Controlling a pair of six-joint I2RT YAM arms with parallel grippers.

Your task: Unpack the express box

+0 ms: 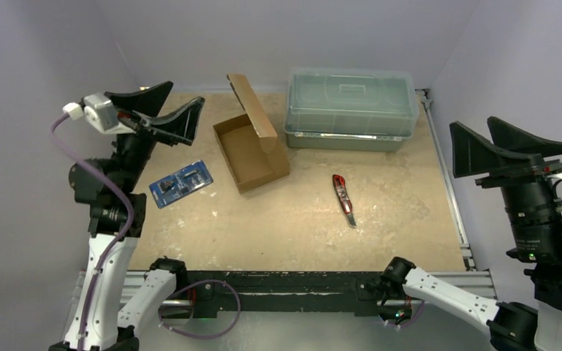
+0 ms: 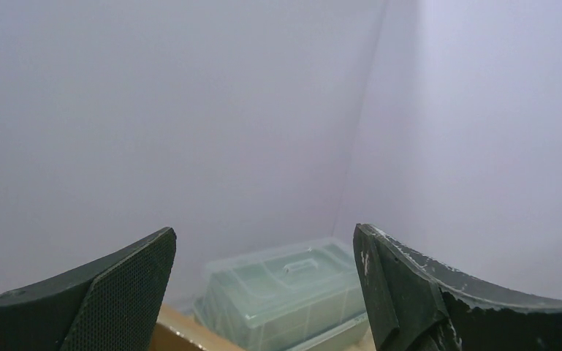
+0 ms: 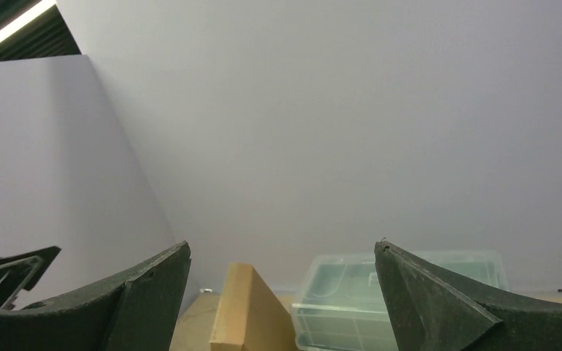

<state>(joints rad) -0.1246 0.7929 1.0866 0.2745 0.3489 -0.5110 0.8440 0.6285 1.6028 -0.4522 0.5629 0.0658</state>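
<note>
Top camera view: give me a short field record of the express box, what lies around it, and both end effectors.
express box: open, flap lid up, inside looks bare
blue packet: on table, left of box, apart
red knife: on table, right of box
plastic bin: right of box, lid on
left end effector: open, raised, holding nothing
right end effector: open, raised, holding nothing

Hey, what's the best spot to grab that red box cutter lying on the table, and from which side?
Likely the red handle at mid-length, from straight above. The box cutter lies flat on the table, so fingers close across its narrow width. The right gripper, open, is nearer.
</note>
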